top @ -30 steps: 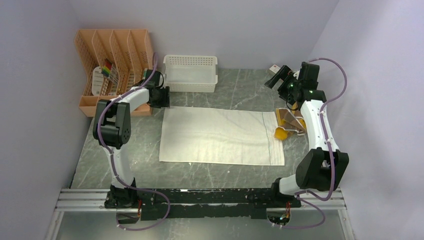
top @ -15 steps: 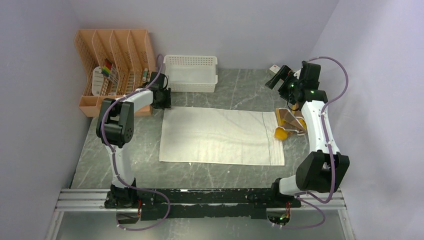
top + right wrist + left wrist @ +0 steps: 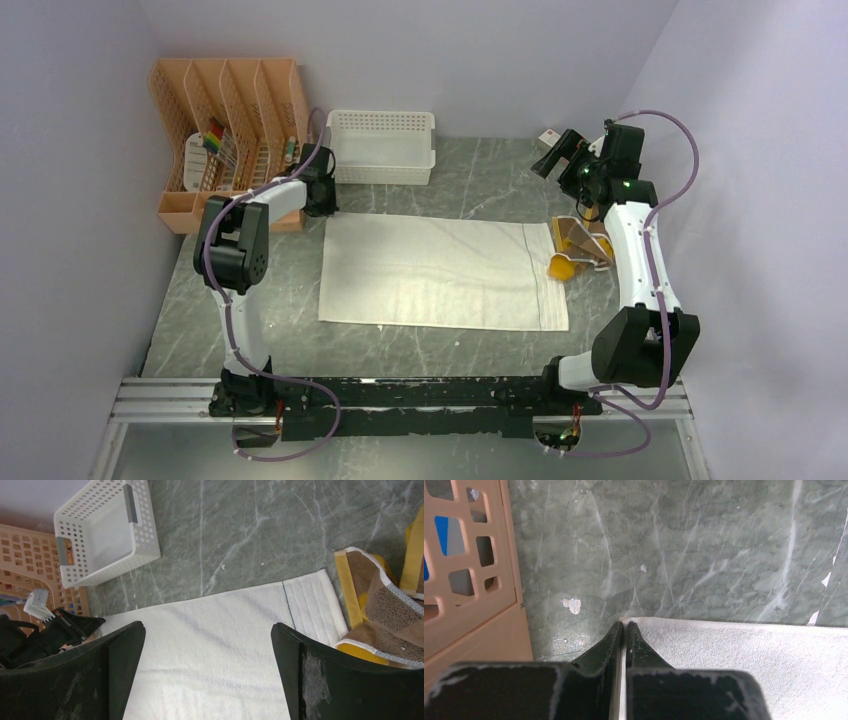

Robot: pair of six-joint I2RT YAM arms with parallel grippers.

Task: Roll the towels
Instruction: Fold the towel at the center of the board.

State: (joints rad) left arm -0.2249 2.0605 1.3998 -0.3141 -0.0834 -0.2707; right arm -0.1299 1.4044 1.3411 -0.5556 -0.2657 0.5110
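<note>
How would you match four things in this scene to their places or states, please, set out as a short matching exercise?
Things:
1. white towel
2. mustard towel
3. white basket
4. left end effector

Places or states:
A. bunched up beside the flat towel's striped end
B. closed, tips at a towel's far left corner
C. spread out flat
D. by the far wall, next to the orange rack

Pairs: 1-C, 2-A, 3-D, 4-B.

yellow towel (image 3: pixel 381 599) cut off by right wrist view's edge, white towel (image 3: pixel 225 630) cropped in both wrist views
</note>
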